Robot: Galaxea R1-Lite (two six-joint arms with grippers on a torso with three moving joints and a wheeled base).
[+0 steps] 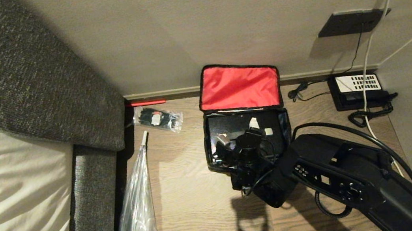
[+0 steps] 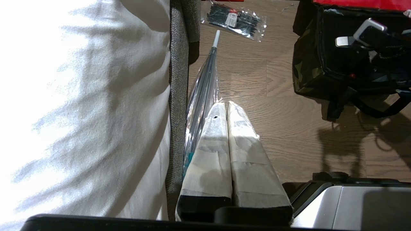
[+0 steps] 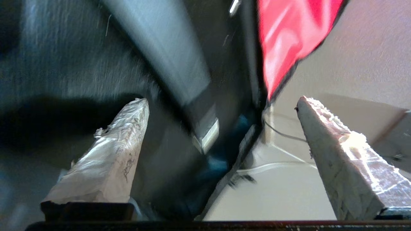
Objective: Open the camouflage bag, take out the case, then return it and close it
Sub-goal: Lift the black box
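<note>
Bag open at 12 o'clock against the wall, case lying inside. Right gripper spread wide above it, gripping nothing. Left gripper closed, parked. Closing seems left.

Head view looks steeply down; both wrist views sit nearer, sharing the camouflage bag.

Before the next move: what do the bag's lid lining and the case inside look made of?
Camouflage bag lid lining: looks like thin red synthetic fabric, slightly sheeny, with soft wrinkles.
Case: seems hard plastic or lacquered shell, glossy black, reflecting light; exact material uncertain.
</note>
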